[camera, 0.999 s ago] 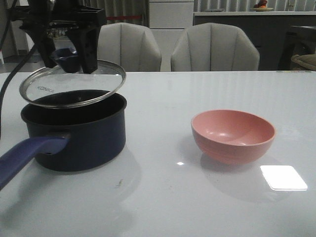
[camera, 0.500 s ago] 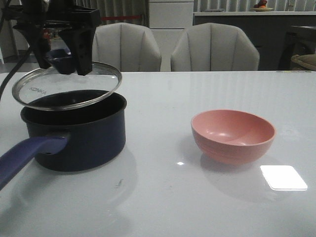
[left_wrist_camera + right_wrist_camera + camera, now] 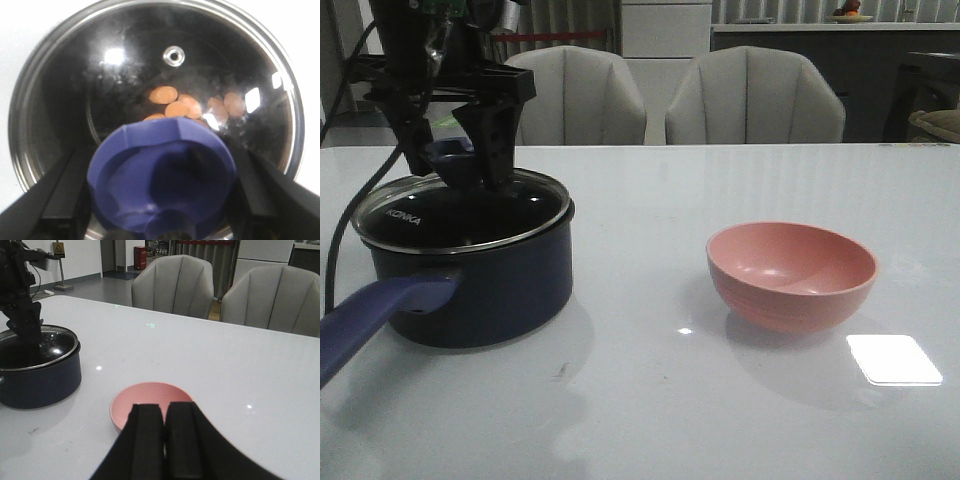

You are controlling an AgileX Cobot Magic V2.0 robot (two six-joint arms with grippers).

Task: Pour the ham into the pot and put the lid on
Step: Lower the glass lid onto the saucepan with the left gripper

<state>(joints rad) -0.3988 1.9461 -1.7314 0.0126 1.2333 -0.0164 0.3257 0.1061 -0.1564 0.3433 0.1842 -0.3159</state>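
Note:
The dark navy pot point(image 3: 490, 280) stands at the table's left, its purplish handle point(image 3: 370, 315) pointing to the front left. The glass lid point(image 3: 420, 215) lies flat on the pot's rim. My left gripper point(image 3: 457, 160) is shut on the lid's blue knob point(image 3: 160, 170). Through the glass point(image 3: 125, 60) several orange-pink ham chunks point(image 3: 172, 102) show on the pot's black bottom. The pink bowl point(image 3: 791, 275) stands empty to the right. My right gripper point(image 3: 165, 415) is shut and empty, above and in front of the bowl point(image 3: 150, 392), and is out of the front view.
Two grey chairs point(image 3: 580, 95) point(image 3: 755, 95) stand behind the table's far edge. A bright light patch point(image 3: 893, 360) lies on the table in front of the bowl. The left arm's cable point(image 3: 335, 250) hangs at the pot's left.
My left gripper has lowered the lid from a tilted hold above the pot down onto the rim, where it now lies level. The bowl has not moved.

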